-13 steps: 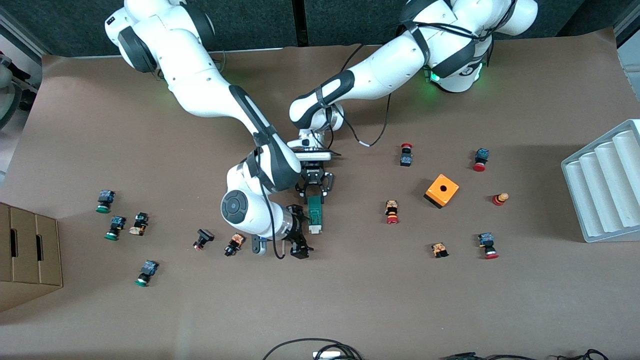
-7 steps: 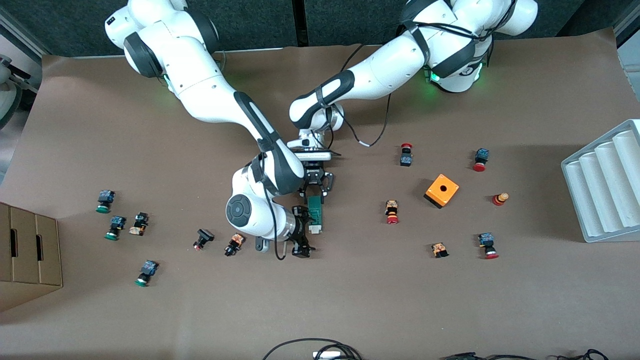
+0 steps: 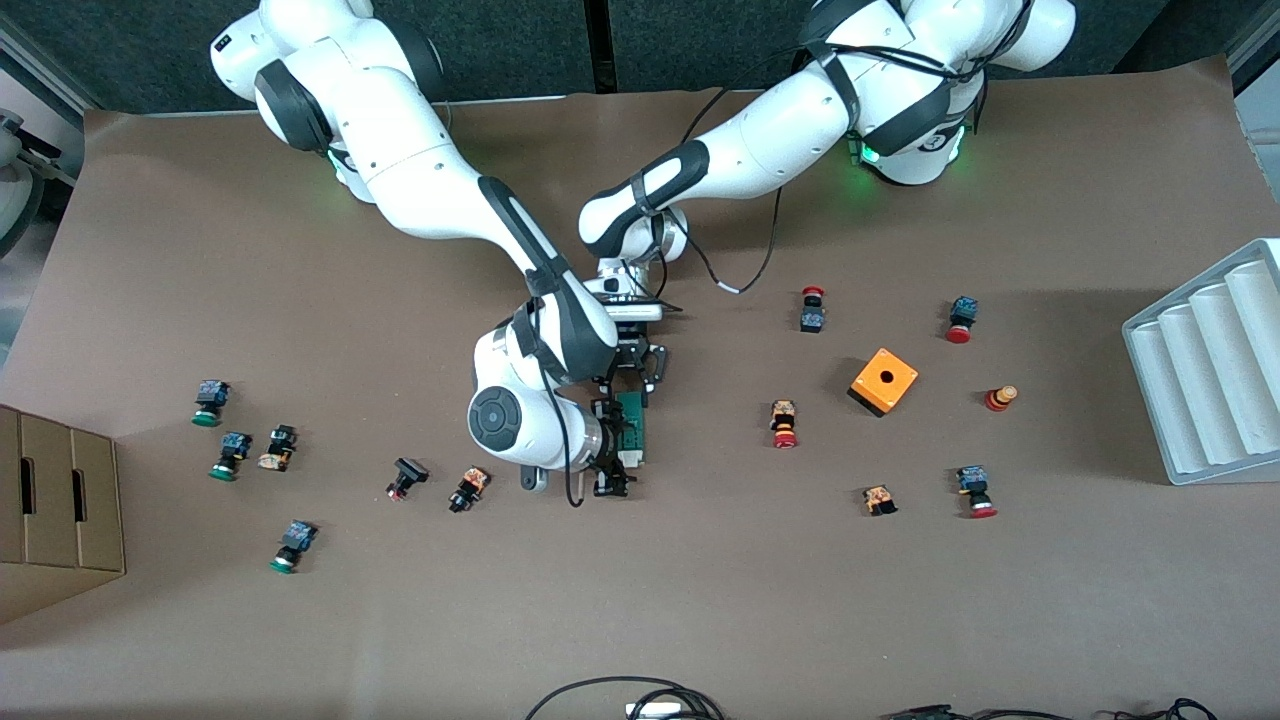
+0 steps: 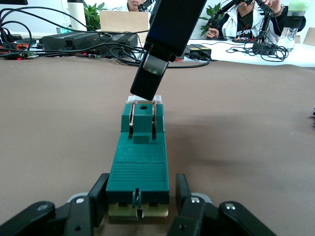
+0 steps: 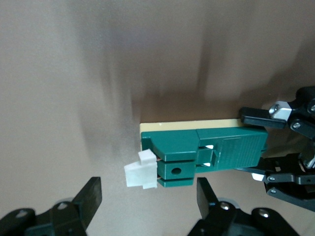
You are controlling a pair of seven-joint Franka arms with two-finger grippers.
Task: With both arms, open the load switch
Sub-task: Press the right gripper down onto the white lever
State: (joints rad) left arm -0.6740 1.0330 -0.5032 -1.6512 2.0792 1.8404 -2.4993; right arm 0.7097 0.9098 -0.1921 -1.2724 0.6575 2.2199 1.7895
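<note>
The dark-green load switch (image 3: 631, 425) lies flat mid-table, with its white sliding piece (image 5: 140, 174) at the end nearer the front camera. My left gripper (image 3: 630, 378) is part open around the switch's other end; its fingers (image 4: 98, 195) flank the green body (image 4: 140, 162) on both sides. Over the white end, my right gripper (image 3: 612, 450) stands open, its fingers (image 5: 91, 196) well apart of the white piece and the raised green lever (image 5: 174, 169). One right finger (image 4: 147, 73) shows in the left wrist view just above that end.
An orange cube with a hole (image 3: 883, 380) sits toward the left arm's end, among small push-buttons (image 3: 784, 424). More push-buttons (image 3: 468, 490) lie toward the right arm's end. A white ridged tray (image 3: 1210, 370) and a cardboard box (image 3: 55, 510) stand at the table's two ends.
My right arm has swung its gripper in over the switch's white end, and its fingers have narrowed somewhat. The left gripper and the switch have stayed put.
</note>
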